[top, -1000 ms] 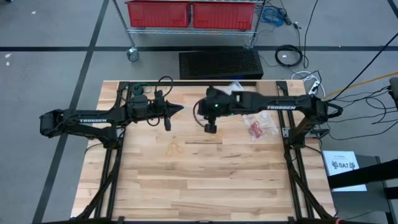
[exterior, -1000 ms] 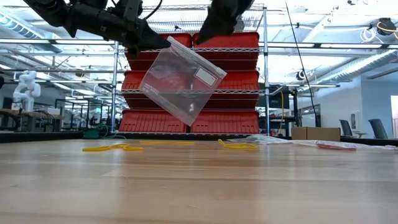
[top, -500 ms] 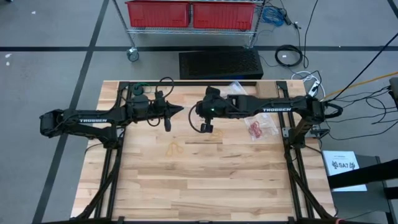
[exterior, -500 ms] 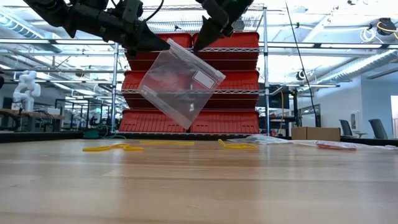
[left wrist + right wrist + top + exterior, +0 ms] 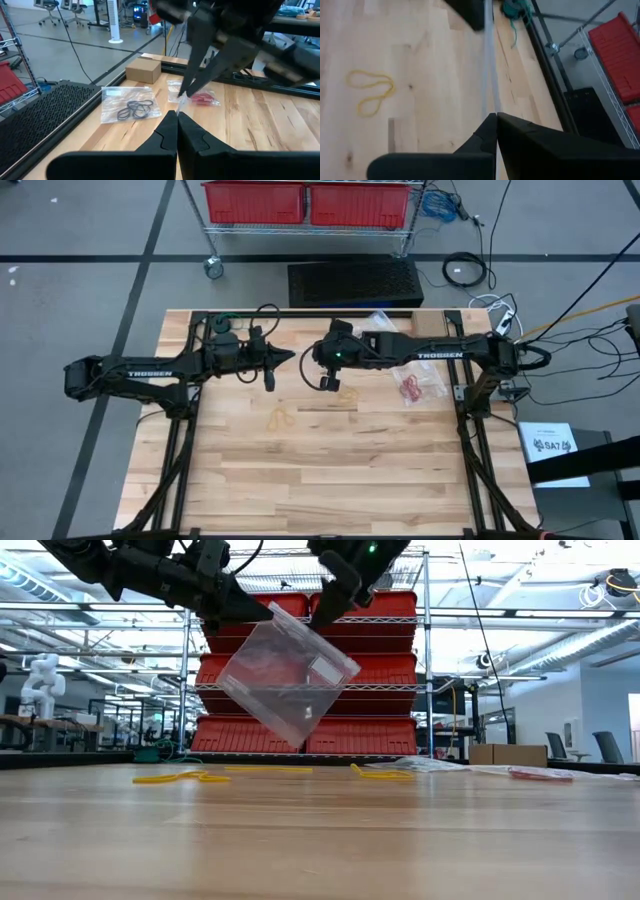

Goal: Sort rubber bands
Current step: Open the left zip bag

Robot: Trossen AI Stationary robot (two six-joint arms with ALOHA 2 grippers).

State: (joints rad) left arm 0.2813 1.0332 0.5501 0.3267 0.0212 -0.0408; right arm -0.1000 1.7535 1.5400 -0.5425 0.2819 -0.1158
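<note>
The wooden table (image 5: 300,470) carried yellow rubber bands (image 5: 281,419) near centre and more (image 5: 347,394) toward one o'clock. Bagged red bands (image 5: 410,388) lay at two o'clock; a bag of black bands (image 5: 131,103) at twelve.

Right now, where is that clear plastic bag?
In the low view, the clear bag hangs above the table, pinched between the left gripper and right gripper.

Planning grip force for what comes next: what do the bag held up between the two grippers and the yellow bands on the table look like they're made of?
Clear bag: thin, glossy plastic film, apparently; the red bins show through it and it hangs slack, with a white label patch. Yellow bands: probably rubber, matte; thin limp loops lying flat on the wooden table.
</note>
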